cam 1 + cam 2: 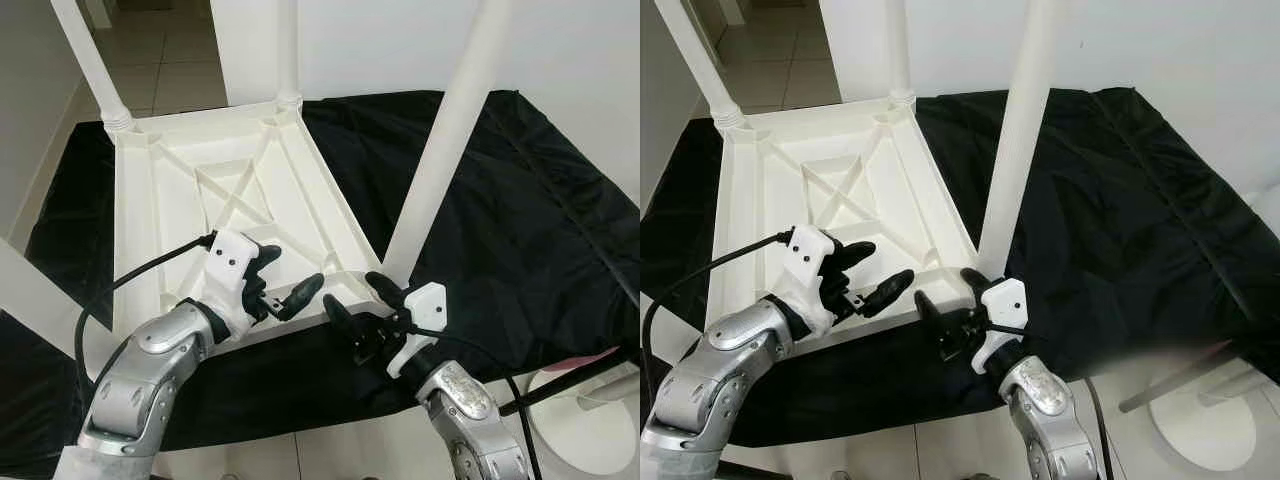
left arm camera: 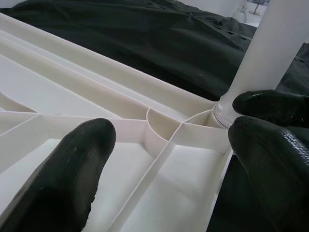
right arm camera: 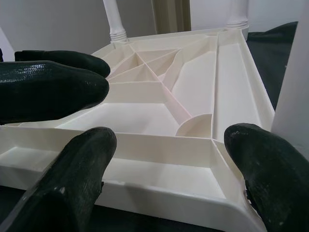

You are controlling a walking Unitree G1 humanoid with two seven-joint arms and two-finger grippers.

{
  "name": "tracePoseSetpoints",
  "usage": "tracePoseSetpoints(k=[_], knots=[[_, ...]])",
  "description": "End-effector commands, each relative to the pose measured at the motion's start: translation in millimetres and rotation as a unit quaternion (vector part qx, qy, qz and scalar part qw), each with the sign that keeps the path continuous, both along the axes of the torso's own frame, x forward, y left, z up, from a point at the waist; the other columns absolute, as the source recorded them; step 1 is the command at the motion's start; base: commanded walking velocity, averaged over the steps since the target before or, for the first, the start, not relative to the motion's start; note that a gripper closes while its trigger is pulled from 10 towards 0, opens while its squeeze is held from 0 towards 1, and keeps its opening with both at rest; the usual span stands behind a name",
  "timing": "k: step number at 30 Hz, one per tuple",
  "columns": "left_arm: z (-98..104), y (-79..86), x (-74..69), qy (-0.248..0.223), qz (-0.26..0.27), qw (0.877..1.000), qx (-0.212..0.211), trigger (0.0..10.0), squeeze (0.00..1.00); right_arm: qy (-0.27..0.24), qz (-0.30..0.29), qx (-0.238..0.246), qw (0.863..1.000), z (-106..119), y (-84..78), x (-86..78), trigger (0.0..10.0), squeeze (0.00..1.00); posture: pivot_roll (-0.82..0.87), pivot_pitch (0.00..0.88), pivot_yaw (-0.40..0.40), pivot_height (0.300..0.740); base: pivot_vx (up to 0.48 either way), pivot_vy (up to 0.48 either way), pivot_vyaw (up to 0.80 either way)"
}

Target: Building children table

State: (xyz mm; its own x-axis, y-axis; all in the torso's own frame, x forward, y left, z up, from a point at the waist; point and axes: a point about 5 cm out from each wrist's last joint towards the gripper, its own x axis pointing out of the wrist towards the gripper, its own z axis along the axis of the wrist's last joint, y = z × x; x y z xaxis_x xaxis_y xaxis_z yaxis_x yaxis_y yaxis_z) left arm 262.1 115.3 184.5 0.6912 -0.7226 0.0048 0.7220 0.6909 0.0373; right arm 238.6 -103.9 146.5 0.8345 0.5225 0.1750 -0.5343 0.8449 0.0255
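Note:
A white plastic children's table [image 1: 190,200] lies upside down on a black cloth [image 1: 520,220], its ribbed underside facing up. Four white legs stand in its corner sockets: near right [image 1: 452,130], far right [image 1: 288,50], far left [image 1: 95,60] and near left. My left gripper [image 1: 285,275] is open just above the table's near edge, its fingers [image 2: 72,164] over the ribs. My right gripper [image 1: 355,295] is open at the near right corner, beside the base of the near right leg [image 3: 294,92], holding nothing. The two grippers face each other, a short way apart.
The black cloth covers a raised surface under the table. A white wall [image 1: 560,50] rises behind, and tiled floor [image 1: 170,60] runs through a doorway at the back left. A white round base [image 1: 590,420] with a dark rod sits at my near right.

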Motion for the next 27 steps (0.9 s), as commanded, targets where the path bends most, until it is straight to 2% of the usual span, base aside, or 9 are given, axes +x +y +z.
tracePoseSetpoints(k=[1, 11, 16, 27], knots=[[-1, 0.1, -2.3, 0.007, 0.000, 1.000, 0.002, 10.0, 0.00, 0.005, -0.005, -0.006, 1.000, -4, -1.0, 1.6, 10.0, 0.00, -0.12, 0.134, 0.022, 0.740, 0.000, 0.000, 0.00], [-2, -1.4, -3.9, 0.018, -0.021, 1.000, 0.006, 10.0, 0.00, -0.007, -0.019, -0.004, 1.000, 0, -0.7, 9.2, 10.0, 0.00, -0.07, 0.133, 0.059, 0.740, 0.000, 0.000, 0.00], [-5, 0.2, -15.7, 0.044, -0.054, 0.998, 0.012, 10.0, 0.00, -0.006, -0.029, 0.003, 1.000, -1, -1.1, 11.6, 10.0, 0.00, -0.05, 0.133, 0.055, 0.740, 0.000, 0.000, 0.00], [-12, 2.6, -26.0, 0.067, -0.063, 0.996, 0.010, 10.0, 0.00, -0.015, -0.038, -0.004, 0.999, 2, -9.1, 24.7, 10.0, 0.00, -0.03, 0.125, 0.035, 0.740, 0.000, 0.000, 0.00]])
